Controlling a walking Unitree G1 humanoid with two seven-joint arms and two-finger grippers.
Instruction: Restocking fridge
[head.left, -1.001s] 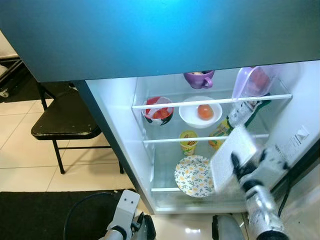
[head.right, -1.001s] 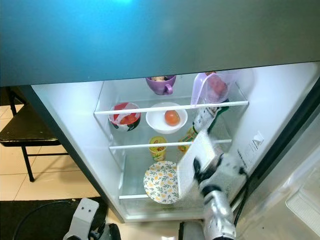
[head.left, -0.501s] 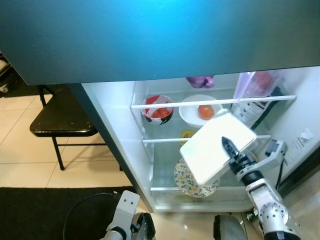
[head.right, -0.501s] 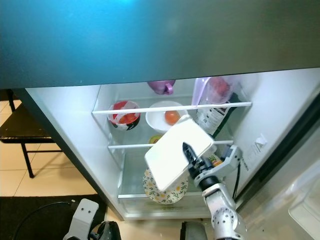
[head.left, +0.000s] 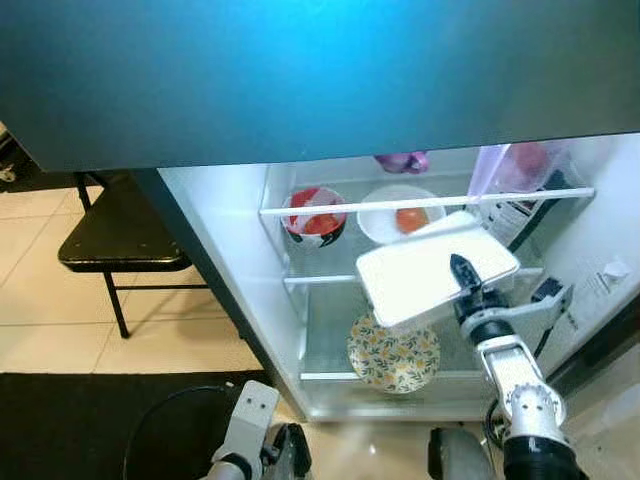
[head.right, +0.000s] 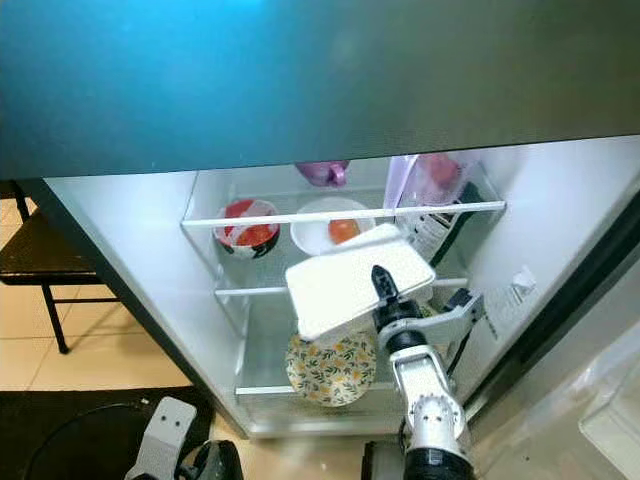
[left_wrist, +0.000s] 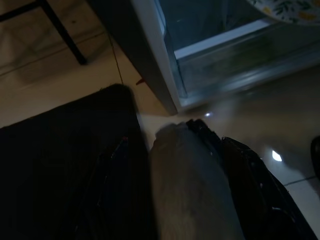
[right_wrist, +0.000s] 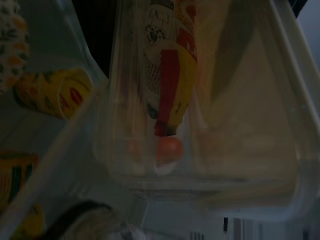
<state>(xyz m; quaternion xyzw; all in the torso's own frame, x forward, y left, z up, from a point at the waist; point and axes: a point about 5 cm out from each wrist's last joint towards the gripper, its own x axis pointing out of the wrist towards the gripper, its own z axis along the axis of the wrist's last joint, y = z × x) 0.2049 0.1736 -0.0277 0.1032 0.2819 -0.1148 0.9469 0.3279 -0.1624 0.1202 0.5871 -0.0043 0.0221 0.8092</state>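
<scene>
- White and flat, a plastic box (head.left: 432, 277) is held up in front of the open fridge (head.left: 230, 250), near the middle shelf (head.left: 330, 281).
- The right claw (head.left: 466, 280) is clenched on the box at the edge nearest the robot, with one black finger (head.left: 463, 270) lying on top of it.
- The box is a little tilted, and from the head views you cannot tell what is in it.
- In the right wrist view the box (right_wrist: 210, 125) looks see-through, with fridge things showing dimly behind it: a packet with red and yellow on it (right_wrist: 167, 80) and something small, round and orange (right_wrist: 170, 147).
- On the shelf below the top one (head.left: 420, 203) sits a red and white bowl (head.left: 315, 216) with red food in it.
- Just beside it is a white bowl (head.left: 395, 222) holding one round orange fruit (head.left: 410, 219).
- A purple cup (head.left: 402, 161) stands further back, partly hidden by the dark fridge top.
- At the right end of the top shelf is a clear tub (head.left: 512, 168) with something red inside, and a dark and white bag (head.left: 518, 215) hangs below it.
- A plate with yellow flowers and green leaves (head.left: 393, 352) lies on the bottom shelf (head.left: 330, 377), under the box.
- Yellow cups (right_wrist: 52, 92) show in the right wrist view.
- The left claw (left_wrist: 185, 190) hangs low over the floor by a black mat (head.left: 90, 425), and it is released.
- A black chair (head.left: 115, 235) stands on the tiles to the left of the fridge.
</scene>
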